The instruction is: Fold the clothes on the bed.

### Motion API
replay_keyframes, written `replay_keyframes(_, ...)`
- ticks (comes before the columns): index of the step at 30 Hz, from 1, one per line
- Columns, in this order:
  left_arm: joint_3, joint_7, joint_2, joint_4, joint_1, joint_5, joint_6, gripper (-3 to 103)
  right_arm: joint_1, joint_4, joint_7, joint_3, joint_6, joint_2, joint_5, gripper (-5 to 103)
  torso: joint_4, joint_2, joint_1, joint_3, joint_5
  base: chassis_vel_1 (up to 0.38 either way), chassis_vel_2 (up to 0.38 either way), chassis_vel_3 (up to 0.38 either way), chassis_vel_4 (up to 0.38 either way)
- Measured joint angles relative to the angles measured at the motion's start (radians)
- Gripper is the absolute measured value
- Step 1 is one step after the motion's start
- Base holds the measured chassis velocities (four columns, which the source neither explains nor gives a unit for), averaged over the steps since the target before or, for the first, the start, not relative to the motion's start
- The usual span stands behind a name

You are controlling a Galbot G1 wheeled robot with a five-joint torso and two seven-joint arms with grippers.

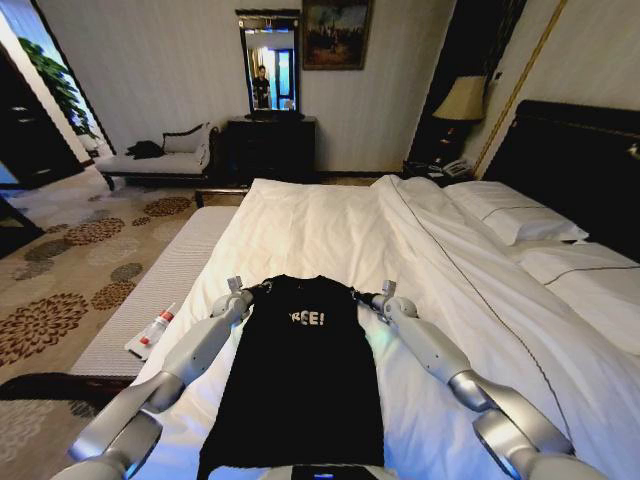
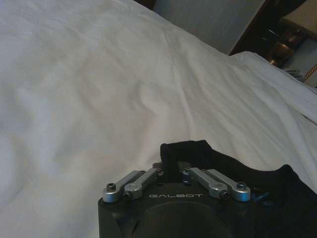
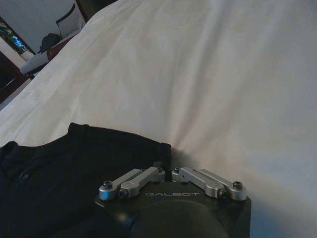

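White-duveted bed point(image 1: 330, 225), hotel room. Item: black T-shirt point(image 1: 300, 380), lying flat between both grippers. Left gripper point(image 1: 250, 291) still closing on its left shoulder corner; right gripper point(image 1: 362, 297) clamped on its right shoulder corner. Lettering faces up.

One T-shirt point(image 1: 300, 385) — one bed point(image 1: 330, 230) — two pillows point(image 1: 515, 220).

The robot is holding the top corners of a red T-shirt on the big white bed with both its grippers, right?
Not quite: the T-shirt is black with white lettering, not red, as the head view shows. The right gripper is closed on a top corner of it and the left gripper is still closing on the other, on the white bed.
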Motion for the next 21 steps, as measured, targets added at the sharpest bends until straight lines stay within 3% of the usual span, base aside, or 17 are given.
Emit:
replay_keyframes(3,0.002,-0.005,0.0,-0.001,-0.001,0.0,0.0,1,0.0,0.003,0.0,-0.002,0.0,-0.003,0.0,1,0.0,0.0,0.0,0.0,0.0,0.0,0.0,0.0,0.0)
replay_keyframes(13,0.003,-0.004,0.022,-0.024,0.003,0.0,-0.014,1,-0.009,0.035,0.014,-0.002,0.002,-0.022,0.0,1,0.0001,0.0,0.0,0.0,-0.0001,0.0,0.0,0.0,0.0)
replay_keyframes(21,-0.001,0.01,0.07,-0.073,-0.055,-0.054,-0.032,1,0.008,0.133,0.036,-0.018,0.05,-0.069,0.019,1,-0.0001,0.0,0.0,0.0,-0.0001,0.0,0.0,0.0,0.0)
